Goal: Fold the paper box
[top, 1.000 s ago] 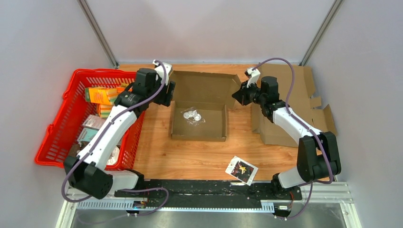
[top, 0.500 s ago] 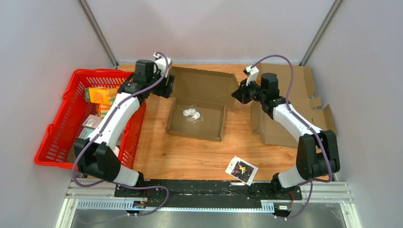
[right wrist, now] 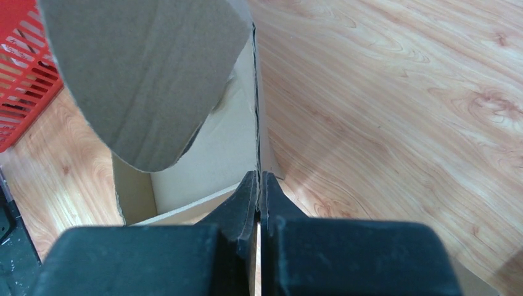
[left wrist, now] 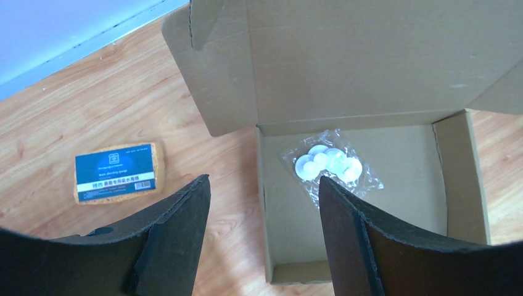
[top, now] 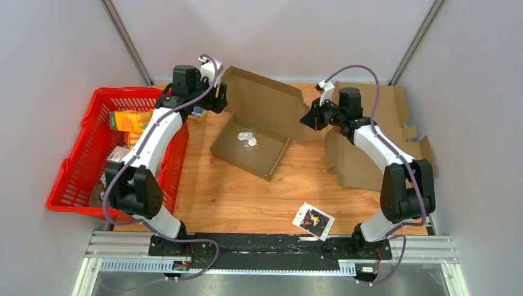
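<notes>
Top external view puts the paper box (top: 250, 147) just past the middle of the desk (top: 210, 197), toward 12 o'clock. It is turned so that its near corner points to about 5 o'clock. The lid (top: 264, 98) stands up at a slant along the far side, and a small clear bag of white discs (top: 248, 139) lies on the box floor.

My left fingers (top: 217, 102) hang at the lid's 9 o'clock corner. On the left wrist view they are spread wide apart, with the box's left wall and the bag showing between them, and nothing is gripped. I cannot tell from either view whether they touch the cardboard. A blue-labelled sponge packet (left wrist: 116, 172) lies flat on the wood at 9 o'clock from the box, apart from it.

My right fingers (top: 306, 119) are at the lid's 3 o'clock corner. On the right wrist view they are pressed together on a thin cardboard edge of the box, with a rounded flap (right wrist: 142, 80) rising just above at 11 o'clock.

A red basket (top: 68, 185) holding packaged goods fills the 9 o'clock side of the desk. Flat cardboard blanks (top: 361, 166) lie at 3 o'clock, under the right arm. A printed card (top: 313, 221) lies on the wood at 5 o'clock, well apart from the box.
</notes>
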